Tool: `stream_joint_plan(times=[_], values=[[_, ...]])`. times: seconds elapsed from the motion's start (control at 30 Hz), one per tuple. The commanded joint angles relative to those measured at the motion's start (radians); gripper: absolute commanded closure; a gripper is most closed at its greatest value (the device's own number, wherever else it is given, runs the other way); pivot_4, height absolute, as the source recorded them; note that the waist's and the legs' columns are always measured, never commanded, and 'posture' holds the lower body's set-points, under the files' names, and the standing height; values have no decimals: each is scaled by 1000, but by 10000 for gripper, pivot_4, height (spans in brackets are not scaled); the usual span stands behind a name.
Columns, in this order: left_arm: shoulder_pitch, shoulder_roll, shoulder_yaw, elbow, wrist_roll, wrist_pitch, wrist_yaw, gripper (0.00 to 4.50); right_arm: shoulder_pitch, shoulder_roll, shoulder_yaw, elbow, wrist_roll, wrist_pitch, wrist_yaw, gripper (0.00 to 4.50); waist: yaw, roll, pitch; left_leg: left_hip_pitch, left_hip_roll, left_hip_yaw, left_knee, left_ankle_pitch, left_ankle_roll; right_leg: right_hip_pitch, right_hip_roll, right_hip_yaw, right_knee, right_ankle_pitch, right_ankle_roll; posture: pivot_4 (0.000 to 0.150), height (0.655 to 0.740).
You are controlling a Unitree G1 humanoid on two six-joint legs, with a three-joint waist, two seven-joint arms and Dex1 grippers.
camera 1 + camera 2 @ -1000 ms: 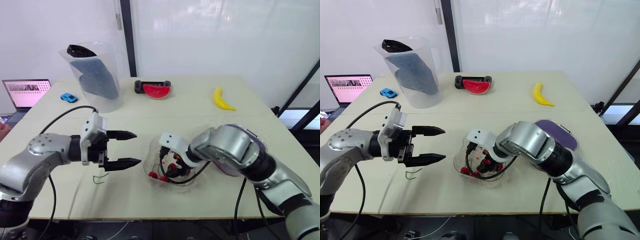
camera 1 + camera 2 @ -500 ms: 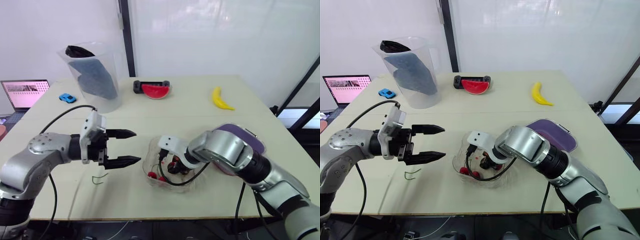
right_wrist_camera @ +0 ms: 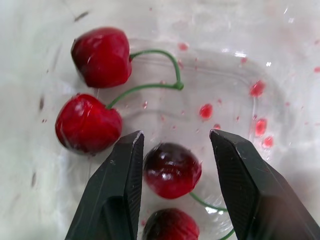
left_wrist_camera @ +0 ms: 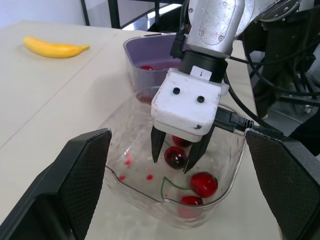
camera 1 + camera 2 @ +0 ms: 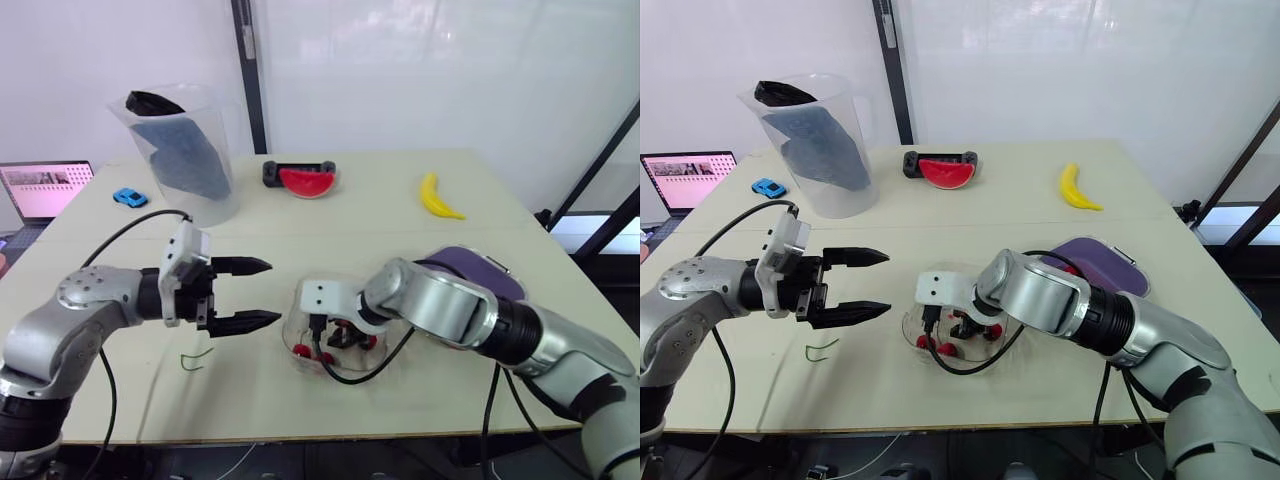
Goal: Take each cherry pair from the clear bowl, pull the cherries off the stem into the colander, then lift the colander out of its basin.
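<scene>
The dark red cherry [image 3: 172,170] is round and shiny, and the clear plastic bowl [image 4: 134,140] has juice spots on it. The cherry could pop out sideways when the jaws close. If they squeeze too hard, it could get squashed. The bowl looks light, so a push from the fingers could slide it along the table. The right gripper [image 3: 174,142] reaches down into the bowl with its jaws partly open and the dark cherry between them. One finger is right against the cherry, maybe touching it, and there is a small gap at the other, so nothing is held yet. A pair of bright red cherries on a green stem [image 3: 89,123] lies just outside one finger. The left gripper [image 5: 272,292] has its jaws wide open and empty, pointing at the bowl from just beside it. The purple colander in its basin [image 4: 137,60] sits just past the bowl, behind the right gripper.
</scene>
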Motion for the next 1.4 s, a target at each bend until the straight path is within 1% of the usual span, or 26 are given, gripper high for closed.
stream_joint_plan(times=[0.03,0.13,0.5,0.6,0.73,0.83,1.03,1.23,1.33,1.37,1.4], values=[[-7,0,5,-32,-7,-4,7,0,-14,3,-77,-37,-7,67,-12,13933,1,0,0,0,0,0,0,0,0,0,0,0,0,0,0,1500,7400],[-16,-4,-3,-32,-7,-2,11,0,2,25,-114,-40,12,166,-35,311,1,0,0,0,0,0,0,0,0,0,0,0,0,0,0,1500,7400],[-46,-8,-22,-9,4,-10,5,0,47,52,-111,8,-4,182,-71,311,0,0,0,0,0,0,0,0,0,-1,0,0,1,0,0,1500,7400],[-41,-8,-20,-5,7,-14,2,0,52,60,-121,10,1,188,-79,9212,0,0,0,0,0,0,0,0,0,-1,0,0,2,0,0,1500,7400],[-38,-9,-20,-2,10,-19,1,0,47,61,-107,12,-3,179,-81,28515,0,0,0,0,0,0,0,0,0,-1,0,0,2,0,0,1500,7400],[-38,-11,-19,1,13,-22,1,0,44,63,-99,14,-6,159,-77,28515,0,0,0,0,0,0,0,0,0,-1,0,0,2,0,0,1500,7400],[-7,-18,-10,-23,9,-25,20,0,2,29,13,9,-113,-107,9,28515,-1,0,0,0,0,0,0,0,0,-1,0,0,2,0,0,1500,7400],[0,-17,-2,-43,8,-20,39,0,0,58,12,42,-165,-174,65,28515,1,0,0,0,0,0,0,0,0,-1,0,0,2,0,0,1500,7400],[4,-12,2,-45,6,-20,41,0,9,62,1,46,-183,-168,78,19954,0,0,0,0,0,0,0,0,0,-1,0,0,2,0,0,1500,7400],[5,-11,2,-45,7,-20,41,0,11,60,-3,42,-189,-164,80,15675,0,0,0,0,0,0,0,0,0,-1,0,0,2,0,0,1500,7400],[2,-11,0,-43,8,-21,42,0,11,55,-9,37,-191,-161,86,10431,0,0,0,0,0,0,0,0,0,-1,0,0,2,0,0,1500,7400]])
